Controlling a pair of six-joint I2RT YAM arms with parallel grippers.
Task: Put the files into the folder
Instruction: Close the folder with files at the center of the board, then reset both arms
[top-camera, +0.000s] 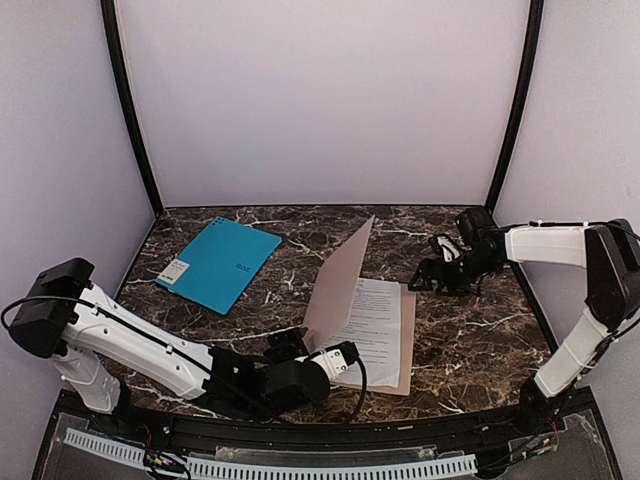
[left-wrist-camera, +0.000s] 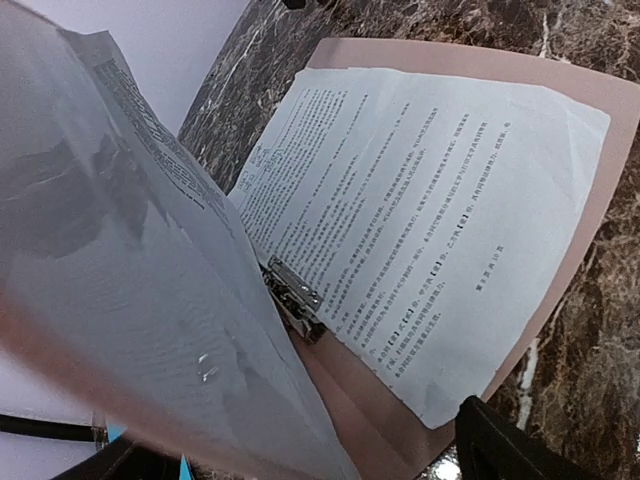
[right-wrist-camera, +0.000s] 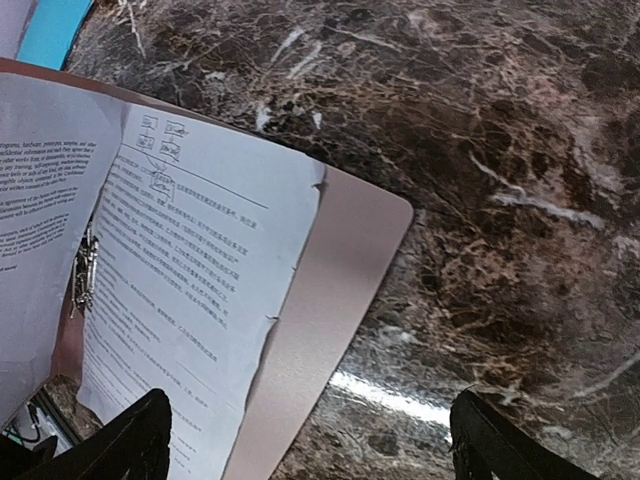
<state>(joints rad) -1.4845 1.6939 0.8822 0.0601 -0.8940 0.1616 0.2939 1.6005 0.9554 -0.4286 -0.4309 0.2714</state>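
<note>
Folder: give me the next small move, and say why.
Probably the left gripper should nudge the raised cover over to the right, onto the sheets. The sheets lie inside the folder beside its clip, the cover stands half open, and the left gripper and right gripper are open, holding nothing.

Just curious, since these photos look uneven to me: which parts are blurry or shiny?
Left wrist view: the raised sheet near the lens is blurred, while the flat printed sheet in the tan folder is sharp. Right wrist view: a bright glare streak lies on the marble table. Top view: soft, even light, the print too small to read.
</note>
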